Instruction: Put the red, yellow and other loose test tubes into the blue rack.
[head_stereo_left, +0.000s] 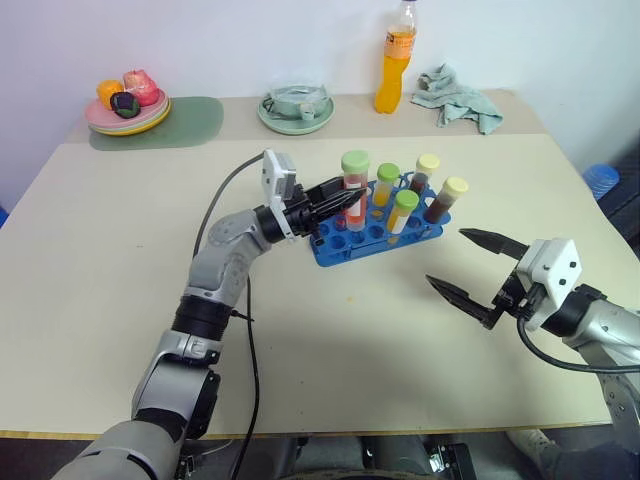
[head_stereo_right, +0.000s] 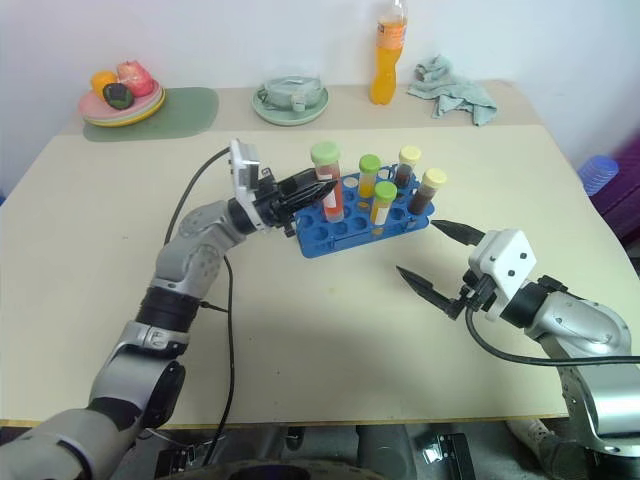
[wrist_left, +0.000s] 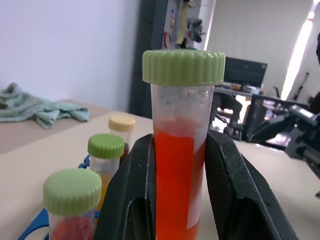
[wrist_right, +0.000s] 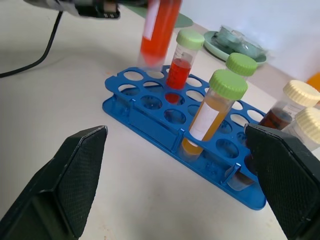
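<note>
My left gripper (head_stereo_left: 345, 200) is shut on a green-capped tube of red liquid (head_stereo_left: 355, 190), held upright over the left end of the blue rack (head_stereo_left: 345, 250). In the left wrist view both black fingers (wrist_left: 127, 200) press the red tube (wrist_left: 175, 165). From the right wrist view the tube (wrist_right: 157, 30) has its lower end close over the rack's holes (wrist_right: 145, 102). The rack holds several tubes: a red one (wrist_right: 180, 65), a yellow one (wrist_right: 207, 112) and brown ones with cream caps (head_stereo_left: 447, 198). My right gripper (head_stereo_left: 447, 257) stands open, empty, right of the rack.
At the table's back stand an orange drink bottle (head_stereo_left: 397, 60), a crumpled cloth (head_stereo_left: 455, 95), a green dish (head_stereo_left: 296, 108) and a plate of fruit (head_stereo_left: 128, 105) on a green mat (head_stereo_left: 190, 122). A black cable (head_stereo_left: 215, 215) trails from the left wrist.
</note>
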